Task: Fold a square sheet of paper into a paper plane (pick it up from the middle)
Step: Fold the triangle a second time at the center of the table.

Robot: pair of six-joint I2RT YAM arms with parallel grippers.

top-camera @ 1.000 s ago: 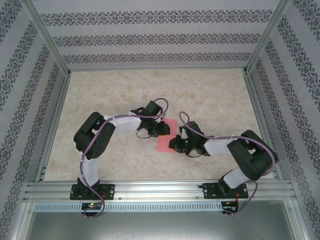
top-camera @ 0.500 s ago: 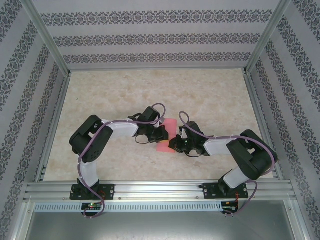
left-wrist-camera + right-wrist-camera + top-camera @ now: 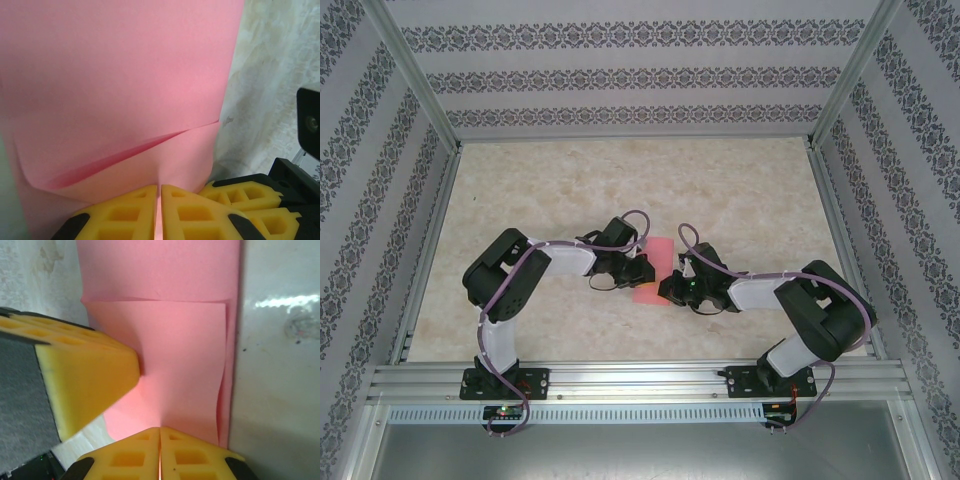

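Left end effector (image 3: 160, 192) was clenched on the square sheet of paper (image 3: 125, 75), jaws together with only a sliver of pink between them. Right end effector (image 3: 160, 436) was the same, pinched shut on the opposite edge. From above, the sheet sat between the two near the middle of the tabletop (image 3: 740, 200), folded over in layers and lying nearly flat. Couldn't tell how much of it touched the surface.

Handling, my read:
- Very light, thin and floppy, with no stiffness of its own, so it took whatever shape the two pinches gave it.
- Left wrist view showed one layer rolled over another. There was a soft rounded bend on the left and a loose flap edge running diagonally. It didn't look like a pressed crease.
- Right wrist view showed an upper layer lying on a wider lower one, with a wavy buckle down the right side.
- Slip looked like a minor risk. Tearing or stray creases looked worse if the arms pulled apart or twisted against each other.
- Wrinkles in paper are permanent, so a buckle flattened in the wrong place would spoil the fold line.

Where to hold:
- Mid-edge with a shallow bite, as both were doing, keeping tension low.
- To set the crease, I'd pin the stacked layers with one side and flatten the rounded bend with the other.
- Avoid grabbing corners, since they'd dog-ear.
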